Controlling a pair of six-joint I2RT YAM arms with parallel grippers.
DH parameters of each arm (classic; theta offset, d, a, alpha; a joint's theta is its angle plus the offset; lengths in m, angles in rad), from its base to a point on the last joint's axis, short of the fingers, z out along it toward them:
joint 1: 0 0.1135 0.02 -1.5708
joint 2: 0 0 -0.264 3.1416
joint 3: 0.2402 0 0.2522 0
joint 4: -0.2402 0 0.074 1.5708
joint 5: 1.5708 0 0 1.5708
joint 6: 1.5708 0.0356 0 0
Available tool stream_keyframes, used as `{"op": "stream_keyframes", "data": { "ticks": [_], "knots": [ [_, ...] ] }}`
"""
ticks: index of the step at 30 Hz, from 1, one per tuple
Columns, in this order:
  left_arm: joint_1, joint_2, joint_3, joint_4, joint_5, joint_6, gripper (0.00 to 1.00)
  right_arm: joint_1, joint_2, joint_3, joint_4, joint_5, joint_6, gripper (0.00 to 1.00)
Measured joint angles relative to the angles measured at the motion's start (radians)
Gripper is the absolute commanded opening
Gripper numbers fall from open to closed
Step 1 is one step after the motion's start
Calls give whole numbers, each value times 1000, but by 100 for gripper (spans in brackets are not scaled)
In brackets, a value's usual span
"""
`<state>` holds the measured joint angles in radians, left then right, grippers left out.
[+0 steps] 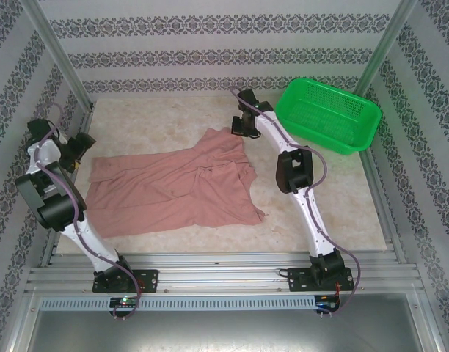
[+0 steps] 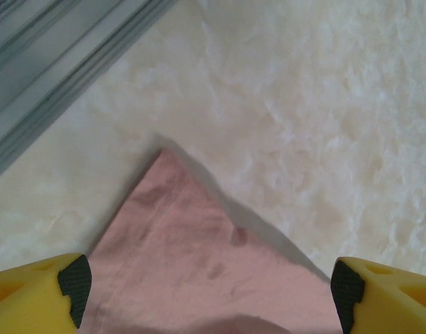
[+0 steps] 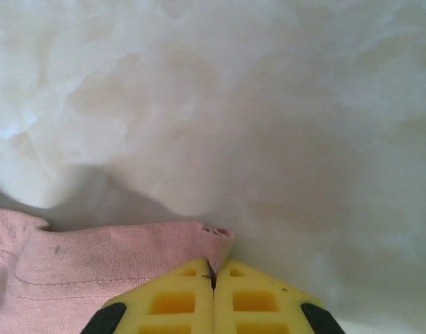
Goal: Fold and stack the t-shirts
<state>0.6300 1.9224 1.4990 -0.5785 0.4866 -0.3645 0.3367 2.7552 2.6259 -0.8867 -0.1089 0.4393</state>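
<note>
On the table [image 1: 342, 213], at nine o'clock in the top view, left gripper [image 1: 79, 152], low over the nine-o'clock corner of the shirt [image 1: 173, 187]. Jaws released, spread wide, grasping nothing. In the left wrist view, left gripper [image 2: 209, 292] with yellow fingers [image 2: 32, 292] at seven and five o'clock of the picture, black pads facing inward. Between them, a pointed corner of the pink shirt [image 2: 199, 271] flat on the mottled cream surface, tip toward twelve o'clock and well ahead of the pads. Across the table's middle, shirt spread out and creased, one part folded over itself toward three o'clock, lower edge reaching toward six o'clock. At twelve o'clock of the shirt, right gripper [image 1: 238, 128], down on the far corner. In the right wrist view, right gripper [image 3: 213, 270] clenched, yellow fingers pressed together with a thin dark seam between. Shirt [image 3: 95, 268] edge running in from nine o'clock straight to the tips, a small bunched bit of hem pinched there. Cloth at nine o'clock of the tips raised a little, shadow beneath. At one o'clock of the table, green basket [image 1: 334, 143], just beside the right arm, apart from the shirt.
</note>
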Motion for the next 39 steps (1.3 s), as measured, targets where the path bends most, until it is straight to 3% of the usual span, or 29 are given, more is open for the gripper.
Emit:
{"op": "stream_keyframes", "data": {
  "ticks": [8,24,30,39],
  "knots": [
    [0,163,151,-62,28,27,78,2,-46,-92,60,20,0,4],
    [-2,450,467,-228,50,-11,59,55,-60,-103,27,53,-50,5],
    [-13,492,546,-311,27,-40,49,61,-61,-103,22,61,-61,5],
    [-21,534,626,-388,-1,-63,45,60,-62,-102,10,69,-79,5]
  ]
}}
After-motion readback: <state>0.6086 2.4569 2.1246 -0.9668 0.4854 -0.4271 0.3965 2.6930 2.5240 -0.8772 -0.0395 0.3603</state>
